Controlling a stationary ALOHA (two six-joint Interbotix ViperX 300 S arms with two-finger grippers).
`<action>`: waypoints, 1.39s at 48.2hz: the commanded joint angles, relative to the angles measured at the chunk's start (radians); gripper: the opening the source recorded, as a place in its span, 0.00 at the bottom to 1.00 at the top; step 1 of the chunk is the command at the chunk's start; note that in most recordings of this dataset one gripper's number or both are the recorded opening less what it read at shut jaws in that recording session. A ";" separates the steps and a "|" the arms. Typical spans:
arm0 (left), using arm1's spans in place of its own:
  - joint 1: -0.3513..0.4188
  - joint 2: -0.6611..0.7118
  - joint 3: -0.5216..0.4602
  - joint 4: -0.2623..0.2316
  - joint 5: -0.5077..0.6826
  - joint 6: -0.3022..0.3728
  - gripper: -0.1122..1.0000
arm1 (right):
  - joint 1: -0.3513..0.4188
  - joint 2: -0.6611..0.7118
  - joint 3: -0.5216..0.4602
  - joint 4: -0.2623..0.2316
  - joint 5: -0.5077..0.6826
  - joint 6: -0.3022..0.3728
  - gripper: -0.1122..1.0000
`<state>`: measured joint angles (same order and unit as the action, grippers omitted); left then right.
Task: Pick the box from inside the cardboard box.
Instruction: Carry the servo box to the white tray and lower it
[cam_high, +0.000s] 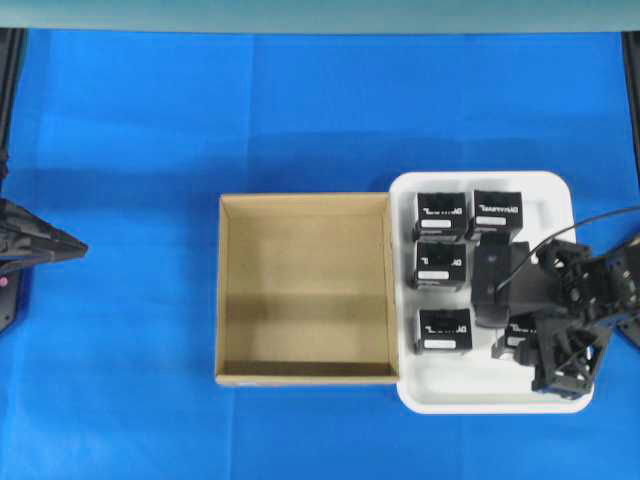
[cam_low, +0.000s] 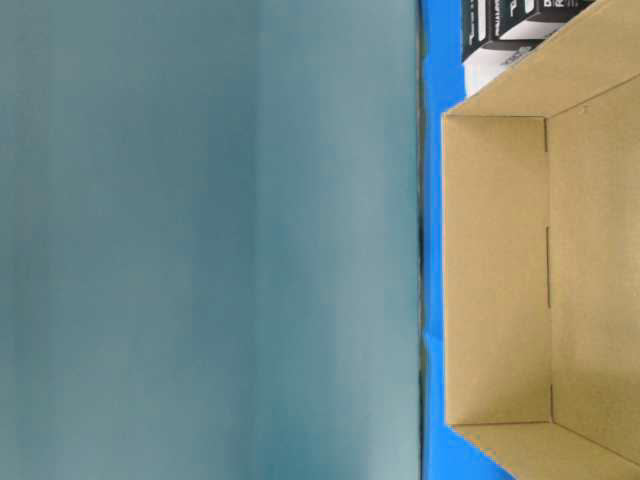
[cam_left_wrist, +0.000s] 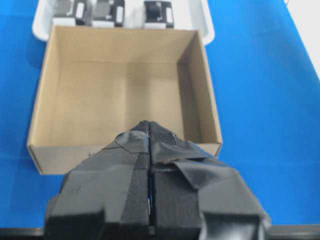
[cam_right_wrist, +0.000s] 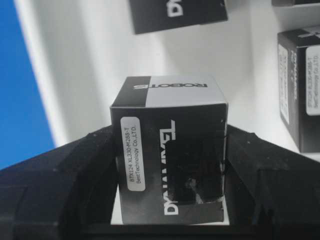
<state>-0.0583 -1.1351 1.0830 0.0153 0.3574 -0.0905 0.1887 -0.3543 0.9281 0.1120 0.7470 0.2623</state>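
Note:
The brown cardboard box lies in the middle of the blue table with nothing inside it; its bare floor and walls show in the other views too. My right gripper is over the white tray, shut on a black box that fills the gap between both fingers. From overhead that box shows as a dark block. Several more black boxes stand in the tray. At the left edge my left gripper is shut and holds nothing.
The tray touches the cardboard box's right wall. One black box is partly hidden under the right arm. Other boxes stand close around the held one. Blue cloth covers the table.

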 joint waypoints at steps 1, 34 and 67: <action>-0.002 0.014 -0.029 0.002 -0.006 -0.002 0.04 | 0.002 0.032 0.006 -0.021 -0.031 0.000 0.65; -0.002 0.014 -0.029 0.002 -0.006 -0.031 0.04 | -0.009 0.081 0.002 -0.055 -0.075 0.002 0.92; -0.002 0.014 -0.031 0.002 -0.006 -0.032 0.04 | -0.048 -0.195 -0.124 -0.057 0.135 0.015 0.96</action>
<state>-0.0583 -1.1336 1.0830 0.0138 0.3574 -0.1212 0.1534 -0.5016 0.8360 0.0583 0.8468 0.2761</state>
